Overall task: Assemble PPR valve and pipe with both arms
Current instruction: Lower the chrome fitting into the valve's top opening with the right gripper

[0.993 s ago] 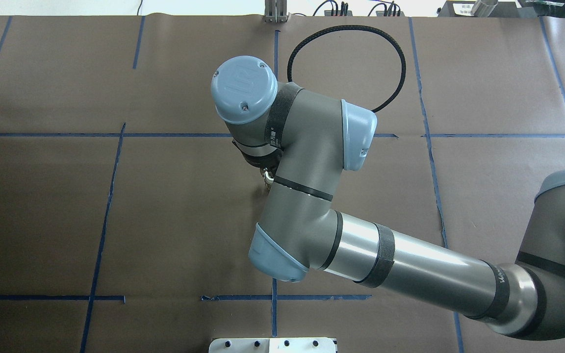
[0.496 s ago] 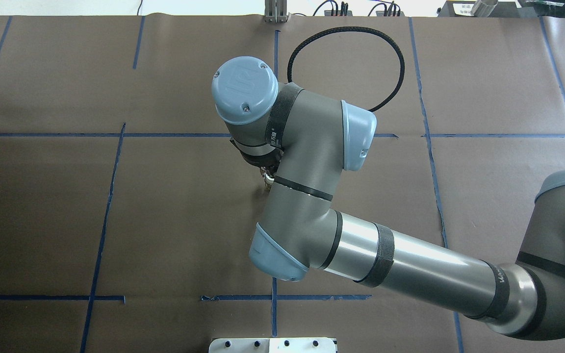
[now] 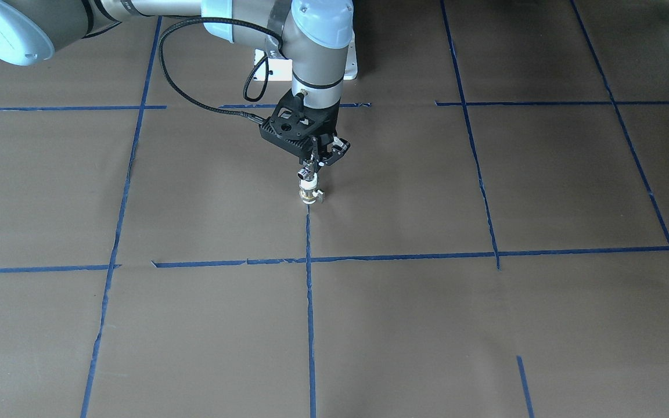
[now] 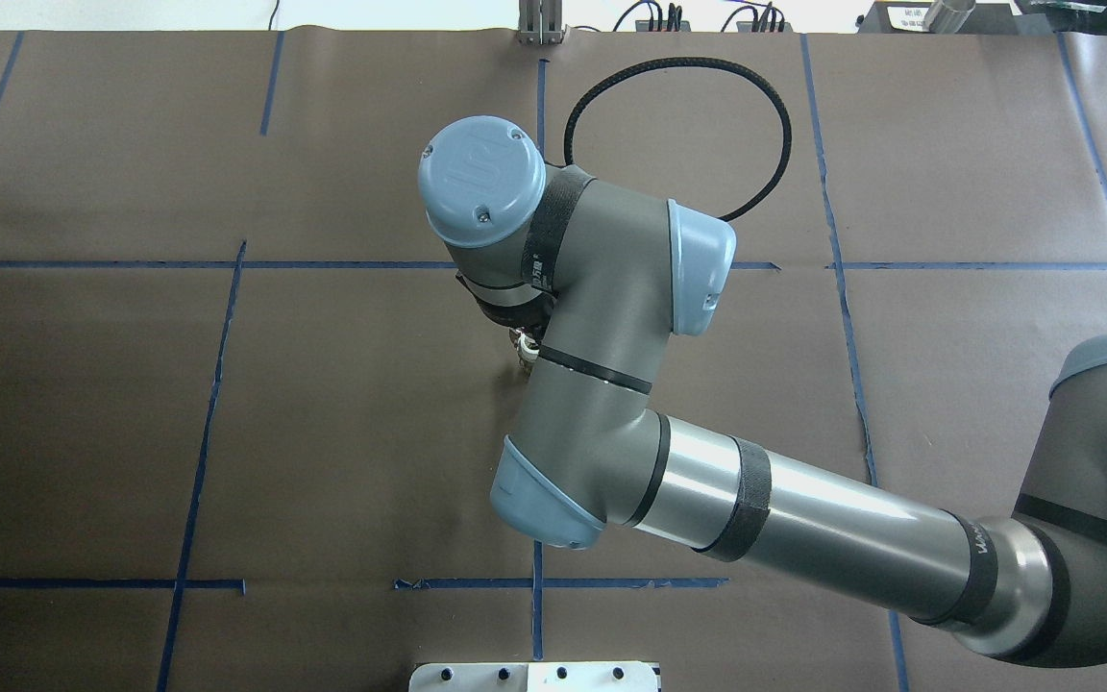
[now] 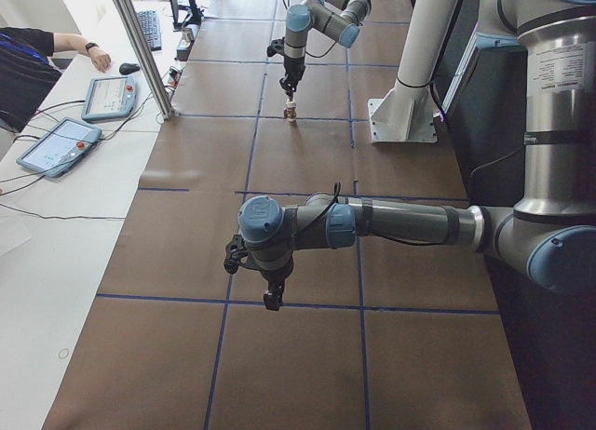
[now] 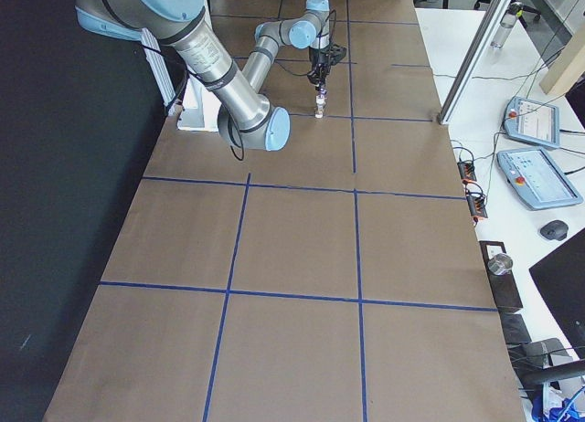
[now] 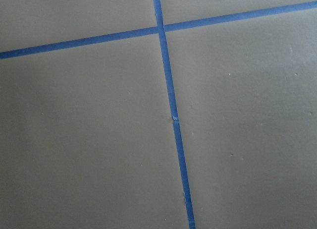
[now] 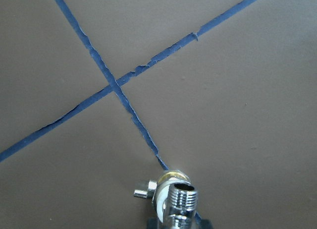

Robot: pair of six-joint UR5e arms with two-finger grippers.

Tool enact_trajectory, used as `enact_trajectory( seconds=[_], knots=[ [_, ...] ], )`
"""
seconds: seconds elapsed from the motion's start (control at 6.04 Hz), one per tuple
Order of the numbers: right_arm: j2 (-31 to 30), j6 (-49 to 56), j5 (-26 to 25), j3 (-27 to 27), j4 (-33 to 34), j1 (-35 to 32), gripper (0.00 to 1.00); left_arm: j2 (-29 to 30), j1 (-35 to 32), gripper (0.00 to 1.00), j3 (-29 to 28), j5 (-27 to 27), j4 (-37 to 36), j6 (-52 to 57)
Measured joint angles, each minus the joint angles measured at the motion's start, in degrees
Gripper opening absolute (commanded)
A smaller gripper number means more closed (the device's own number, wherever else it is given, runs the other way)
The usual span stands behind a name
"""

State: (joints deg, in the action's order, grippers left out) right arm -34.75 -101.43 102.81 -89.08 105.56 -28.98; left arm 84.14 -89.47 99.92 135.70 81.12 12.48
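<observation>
Right gripper [image 3: 312, 165] clamps the pipe [image 3: 306, 173] directly atop the upright PPR valve [image 3: 309, 194]

Front-facing camera looks steeply down across the table [image 3: 485, 319], sharing with both distant table-end cameras the right gripper [image 3: 313, 165], its fingers [image 3: 316, 157] closed on the pipe [image 3: 305, 173]. Overhead, the right arm [image 4: 602, 384] hides them. Right wrist camera peers closely past them; left wrist camera sees only taped table.

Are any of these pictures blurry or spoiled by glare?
Right wrist view: sharp, with bright glints on the chrome pipe. Overhead view: a white glare streak along the right arm, on its silver tube. Left wrist view: evenly lit, no glare on the tape. Front view: clear, only faint shadows.
</observation>
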Motion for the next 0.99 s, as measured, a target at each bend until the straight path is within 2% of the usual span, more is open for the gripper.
enact_trajectory(
  seconds=[0.66,0.83,0.99],
  knots=[
    [-0.36,0.01,0.02,0.08,0.0,0.55,0.02,0.04,0.0,1.0,0.01,0.0,0.0,0.0],
    [-0.61,0.06,0.03,0.11,-0.03,0.58,0.08,0.0,0.0,1.0,0.02,0.0,0.0,0.0],
    [-0.89,0.2,0.03,0.24,-0.12,0.58,0.18,-0.02,0.0,1.0,0.01,0.0,0.0,0.0]
  ],
)
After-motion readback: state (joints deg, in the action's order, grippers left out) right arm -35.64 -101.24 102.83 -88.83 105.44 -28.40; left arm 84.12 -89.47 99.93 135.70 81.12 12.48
